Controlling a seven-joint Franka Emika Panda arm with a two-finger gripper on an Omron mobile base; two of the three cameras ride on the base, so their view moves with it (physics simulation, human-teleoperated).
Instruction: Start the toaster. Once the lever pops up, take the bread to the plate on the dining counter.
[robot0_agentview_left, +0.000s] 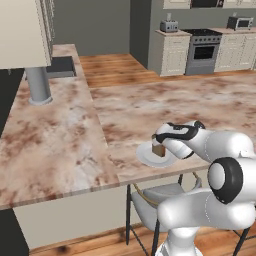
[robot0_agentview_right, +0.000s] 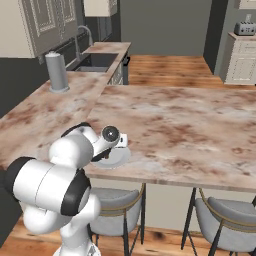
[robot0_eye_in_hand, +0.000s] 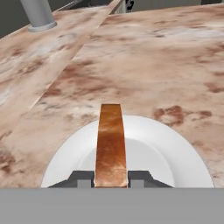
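One bread slice, clenched edge-on in gripper, sits over white plate w/ nothing else on it.

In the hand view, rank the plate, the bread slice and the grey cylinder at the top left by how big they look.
1. plate, widest, under the jaws.
2. bread, held edge-on, so its full face is hidden.
3. grey cylinder, cropped by the frame and much farther off, so its true rank is unsure.
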